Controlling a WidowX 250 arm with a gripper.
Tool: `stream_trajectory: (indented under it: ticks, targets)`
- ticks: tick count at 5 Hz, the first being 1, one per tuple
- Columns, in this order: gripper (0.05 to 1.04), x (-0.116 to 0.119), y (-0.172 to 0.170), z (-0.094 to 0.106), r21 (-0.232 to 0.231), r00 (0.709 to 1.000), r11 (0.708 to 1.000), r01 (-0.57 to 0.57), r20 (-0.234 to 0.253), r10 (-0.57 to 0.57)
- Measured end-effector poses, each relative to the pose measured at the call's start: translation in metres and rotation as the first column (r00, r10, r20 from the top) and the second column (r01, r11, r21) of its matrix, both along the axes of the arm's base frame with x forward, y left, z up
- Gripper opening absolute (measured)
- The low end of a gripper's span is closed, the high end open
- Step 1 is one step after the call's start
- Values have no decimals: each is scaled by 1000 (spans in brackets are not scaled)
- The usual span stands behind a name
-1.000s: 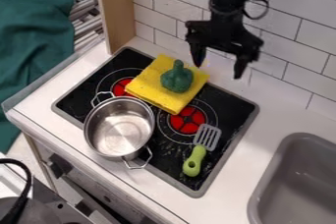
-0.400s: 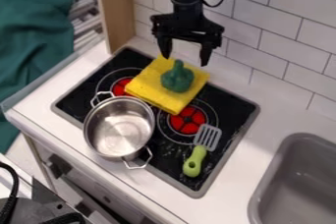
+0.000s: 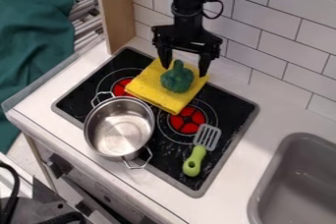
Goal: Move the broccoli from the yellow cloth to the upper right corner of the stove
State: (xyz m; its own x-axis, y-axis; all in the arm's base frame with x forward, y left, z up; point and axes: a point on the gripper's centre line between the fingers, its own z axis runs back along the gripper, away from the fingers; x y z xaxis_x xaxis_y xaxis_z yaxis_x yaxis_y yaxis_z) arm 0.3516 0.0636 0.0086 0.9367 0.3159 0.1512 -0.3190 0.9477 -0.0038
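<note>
A green cloth [image 3: 33, 46] is cut off by the left edge. The pot [image 3: 118, 129] hides part of the stove [image 3: 230, 110]. The yellow cloth [image 3: 148, 84] overlaps 2 burners [image 3: 188, 121] and carries the broccoli [image 3: 177, 80]. Behind it hangs the gripper [image 3: 184, 70], fingers spread; contact with the cloth is unclear. Farther right, the spatula [image 3: 195, 160] shows whole; the sink [image 3: 295, 188] is cut off.

2 obstacles, the pot [image 3: 119, 127] and spatula [image 3: 197, 156], leave a passable gap between them over the stove [image 3: 168, 155].

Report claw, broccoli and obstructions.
Claw open, fingers apart above broccoli. Broccoli on yellow cloth, ungripped. Green-handled slotted spatula on stove; might crowd the placement.
</note>
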Motion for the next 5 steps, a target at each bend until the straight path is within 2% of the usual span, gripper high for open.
stream_trajectory:
  ticks: [1,2,3,4,5]
  targets:
    - [972,-4,9,-6,-3,1000,1000,-16,-17,16]
    - [866,-3,14,-7,-9,1000,1000,-25,-8,25]
    - [744,-6,14,-20,-22,999,1000,-22,-34,21]
    - [474,-1,14,-20,-25,1000,1000,-19,-24,18]
    - [322,3,14,-17,-24,1000,999,-26,-11,25]
